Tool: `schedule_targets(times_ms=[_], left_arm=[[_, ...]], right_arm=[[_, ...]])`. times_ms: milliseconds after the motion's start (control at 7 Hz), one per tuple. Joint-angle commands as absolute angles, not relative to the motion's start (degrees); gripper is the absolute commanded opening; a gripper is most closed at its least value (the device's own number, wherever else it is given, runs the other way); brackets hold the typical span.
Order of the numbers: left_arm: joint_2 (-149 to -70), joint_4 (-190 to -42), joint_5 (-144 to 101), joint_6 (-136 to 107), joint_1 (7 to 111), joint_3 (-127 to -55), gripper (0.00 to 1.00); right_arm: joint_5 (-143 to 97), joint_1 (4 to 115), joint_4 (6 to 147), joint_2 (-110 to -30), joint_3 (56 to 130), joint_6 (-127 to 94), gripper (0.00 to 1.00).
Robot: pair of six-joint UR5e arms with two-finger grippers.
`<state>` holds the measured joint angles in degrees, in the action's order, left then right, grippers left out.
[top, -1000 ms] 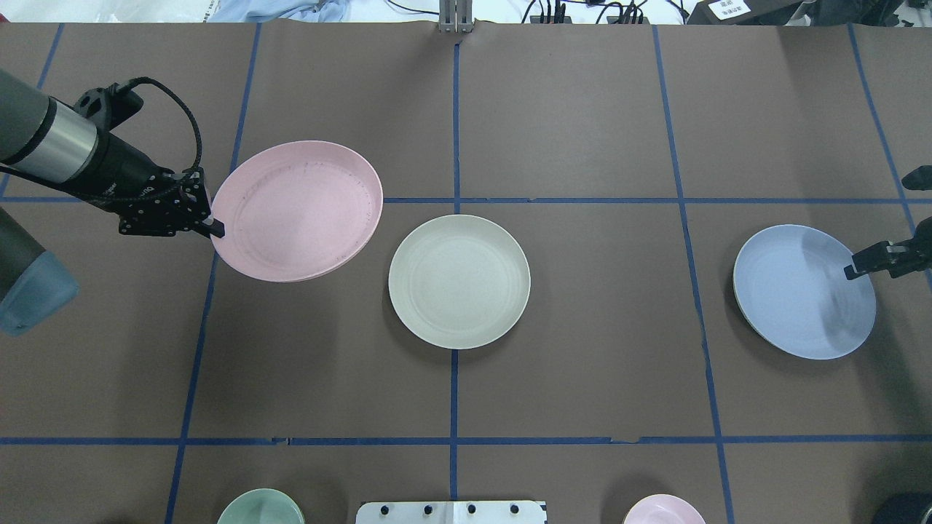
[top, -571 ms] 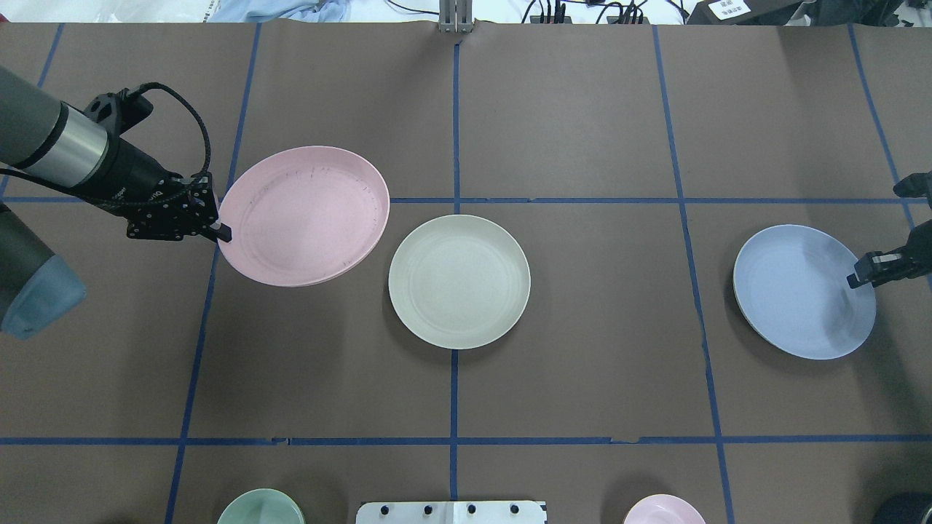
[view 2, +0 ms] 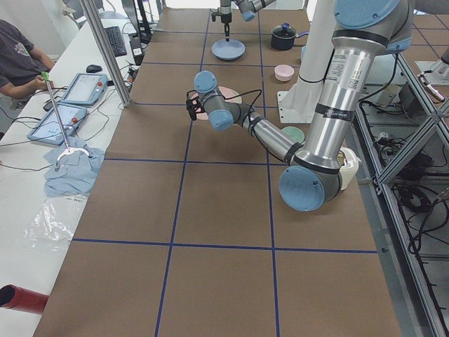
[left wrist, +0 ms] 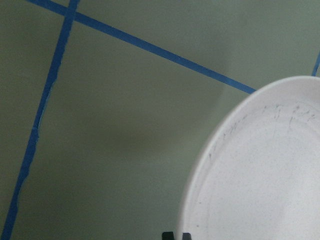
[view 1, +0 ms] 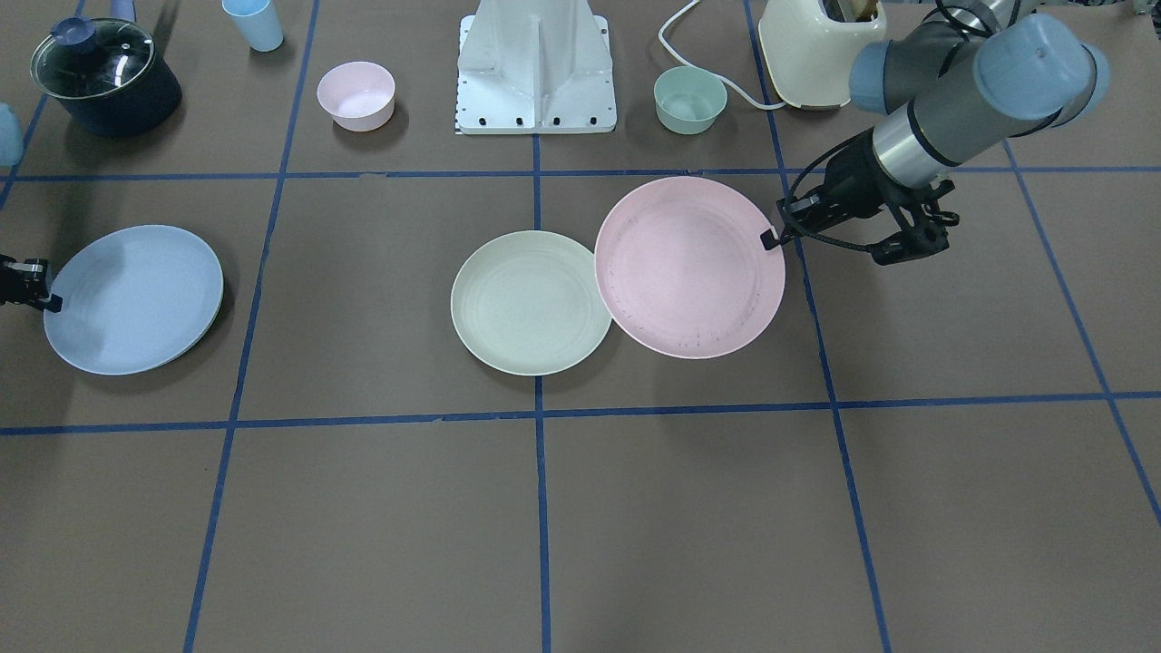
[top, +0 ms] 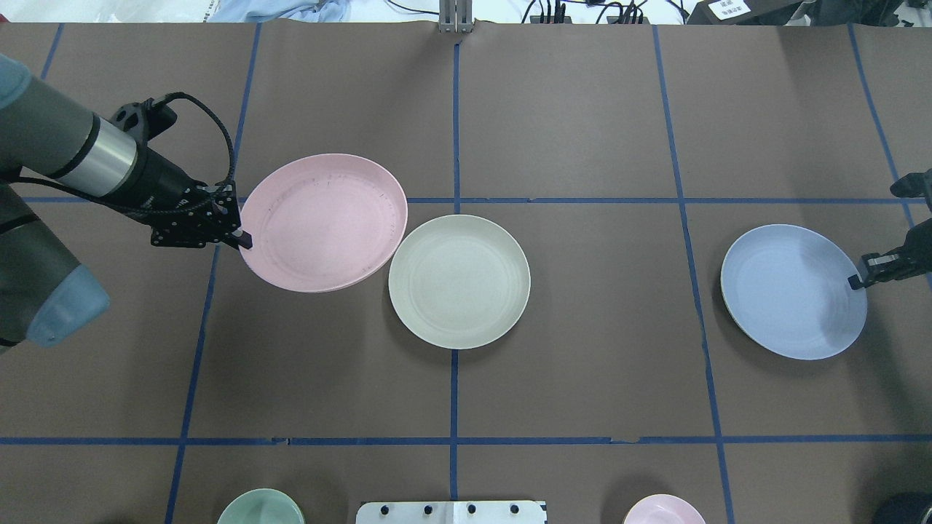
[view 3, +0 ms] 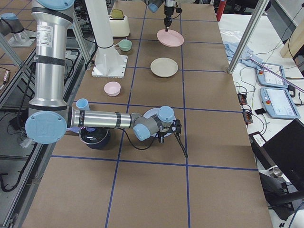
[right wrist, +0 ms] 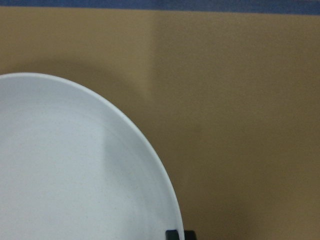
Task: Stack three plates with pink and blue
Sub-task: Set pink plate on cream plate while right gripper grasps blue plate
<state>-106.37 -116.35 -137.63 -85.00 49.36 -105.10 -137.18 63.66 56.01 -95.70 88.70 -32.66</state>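
The left pincer [top: 245, 239] is clamped on the rim of the pink plate [top: 326, 223], gripping it at the edge nearest the arm. The plate hangs tilted above the brown table [top: 582, 364] and casts a soft shadow on the paper below it. Its opposite edge reaches the rim of the cream plate [top: 459, 281]; in the front-facing view the pink rim just overlaps the cream one, while from overhead the two rims look barely touching. The cream plate lies flat at the table's middle, over a blue tape line. Well apart from both, at the robot's right end, the right pincer [top: 854, 281] is closed on the outer rim of the blue plate [top: 792, 291]. A thin pale strip of that plate's underside and a dark shadow show along its inner edge, so that side seems raised off the table. Along the robot's side of the table stand a small green bowl [view 1: 690, 100], a small pink bowl [view 1: 356, 94], a light blue cup [view 1: 255, 24], a dark pot with a glass lid [view 1: 102, 77] and a cream toaster [view 1: 805, 53].
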Motion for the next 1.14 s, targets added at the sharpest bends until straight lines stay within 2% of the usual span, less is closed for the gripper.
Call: schedule_targets(times_ms=[0, 286, 429, 714, 1000], left_arm=[[-109.67, -116.37, -133.43, -90.85, 43.97, -104.94, 0.0], [-113.45, -116.54, -126.51, -94.12, 38.26, -102.76, 0.0], [-117.12, -117.33, -124.73, -95.44, 36.93, -98.39, 0.0], [-118.21, -128.44, -122.61, -98.33, 34.29, -90.3, 0.0], [-118.65, -130.34, -122.69, -99.05, 33.49, -88.86, 0.0]], right_arm=[[-143.32, 68.35, 55.9, -95.37, 89.73, -32.78, 0.0], [-145.37, 70.57, 56.16, -94.66, 91.92, -32.87, 0.0], [-145.81, 70.58, 56.42, -93.79, 92.54, -33.13, 0.0], [-148.0, 70.58, 56.34, -92.03, 93.42, -37.42, 0.0], [-148.27, 70.58, 56.34, -90.1, 94.22, -41.82, 0.0]])
